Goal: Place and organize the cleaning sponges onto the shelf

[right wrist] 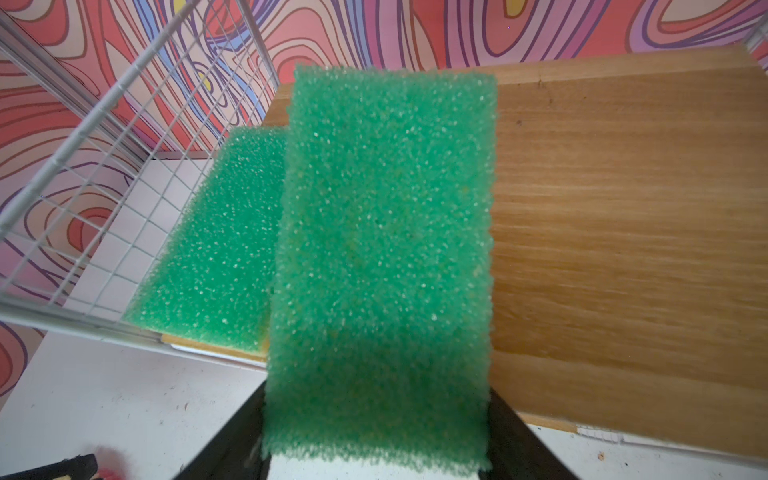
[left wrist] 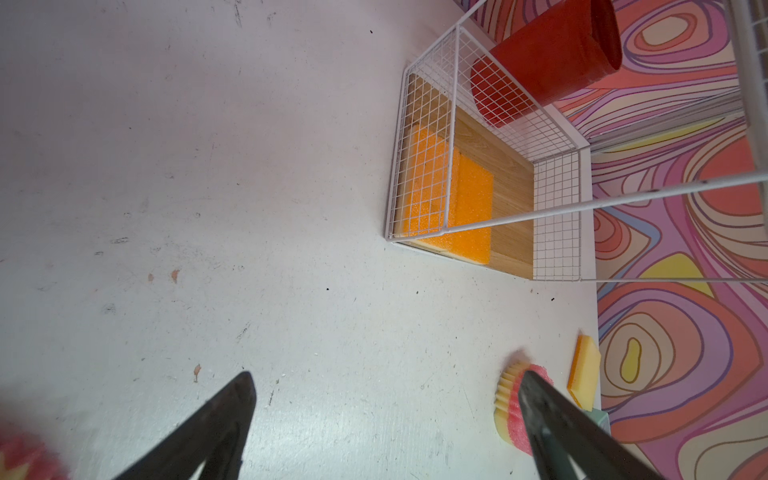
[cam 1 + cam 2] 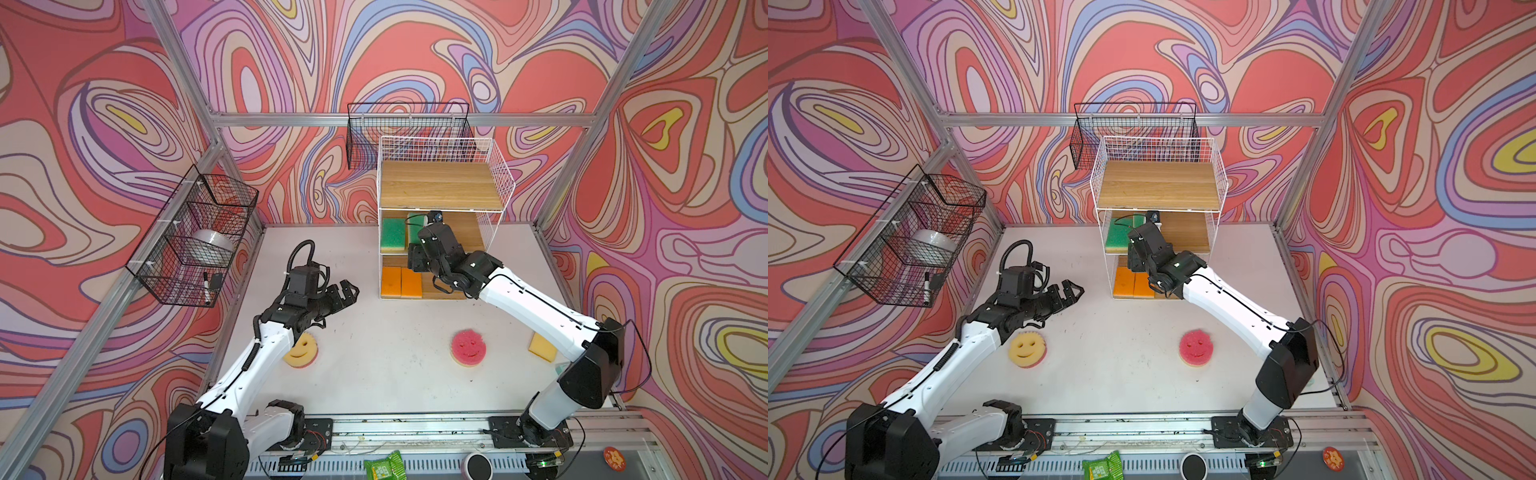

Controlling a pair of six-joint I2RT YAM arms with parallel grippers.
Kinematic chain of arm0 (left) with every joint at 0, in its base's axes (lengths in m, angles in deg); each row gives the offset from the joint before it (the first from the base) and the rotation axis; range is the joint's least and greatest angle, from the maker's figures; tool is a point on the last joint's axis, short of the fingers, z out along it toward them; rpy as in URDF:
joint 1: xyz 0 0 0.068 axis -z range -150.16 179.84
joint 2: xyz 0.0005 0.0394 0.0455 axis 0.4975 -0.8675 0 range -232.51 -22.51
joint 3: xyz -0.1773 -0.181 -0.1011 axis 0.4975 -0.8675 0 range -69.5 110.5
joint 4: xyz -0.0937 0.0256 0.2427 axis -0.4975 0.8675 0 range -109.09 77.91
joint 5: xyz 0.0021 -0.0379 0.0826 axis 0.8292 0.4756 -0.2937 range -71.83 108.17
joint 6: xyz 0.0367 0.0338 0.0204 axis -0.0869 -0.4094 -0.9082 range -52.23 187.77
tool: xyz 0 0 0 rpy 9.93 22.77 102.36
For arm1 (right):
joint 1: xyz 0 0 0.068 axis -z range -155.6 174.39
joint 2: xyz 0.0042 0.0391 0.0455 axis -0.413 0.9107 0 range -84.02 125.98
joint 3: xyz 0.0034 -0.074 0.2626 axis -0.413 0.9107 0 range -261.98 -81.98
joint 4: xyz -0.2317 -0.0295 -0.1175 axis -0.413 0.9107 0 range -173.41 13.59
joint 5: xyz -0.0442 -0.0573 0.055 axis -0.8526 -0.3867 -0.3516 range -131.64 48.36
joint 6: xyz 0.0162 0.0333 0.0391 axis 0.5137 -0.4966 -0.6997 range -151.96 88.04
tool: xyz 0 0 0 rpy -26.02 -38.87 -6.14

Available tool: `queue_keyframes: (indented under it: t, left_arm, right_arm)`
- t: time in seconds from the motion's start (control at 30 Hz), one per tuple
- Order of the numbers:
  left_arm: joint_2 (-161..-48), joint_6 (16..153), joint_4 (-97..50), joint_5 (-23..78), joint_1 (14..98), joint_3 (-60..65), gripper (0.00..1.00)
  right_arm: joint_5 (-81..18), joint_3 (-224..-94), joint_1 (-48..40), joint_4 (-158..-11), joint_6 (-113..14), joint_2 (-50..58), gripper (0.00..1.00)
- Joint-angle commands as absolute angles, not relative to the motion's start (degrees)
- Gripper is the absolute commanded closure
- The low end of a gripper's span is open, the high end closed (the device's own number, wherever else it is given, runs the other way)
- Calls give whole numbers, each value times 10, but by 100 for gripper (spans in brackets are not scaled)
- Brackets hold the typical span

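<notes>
Shelf board (image 1: 623,228): green sponge (image 1: 382,249) in right gripper (image 1: 374,432)

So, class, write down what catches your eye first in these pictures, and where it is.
Swirling pink and red walls strike first. At the back, the right gripper holds a green sponge over the middle board of a white wire shelf, beside a second green sponge. A yellow smiley sponge and a pink smiley sponge lie on the table in front.
</notes>
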State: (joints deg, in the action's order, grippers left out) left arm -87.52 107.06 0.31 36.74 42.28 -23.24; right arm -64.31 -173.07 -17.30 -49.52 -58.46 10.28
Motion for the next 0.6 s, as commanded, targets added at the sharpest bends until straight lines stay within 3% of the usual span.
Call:
queue_keyframes:
  t: [0.0,0.57]
  left_arm:
    - [-870,1076,-5,365,427,-240,0]
    - [-874,1076,-6,366,427,-240,0]
  right_arm:
    - [-648,-1749,-167,-505,-583,115,25]
    - [-642,-1749,-167,-508,-584,118,19]
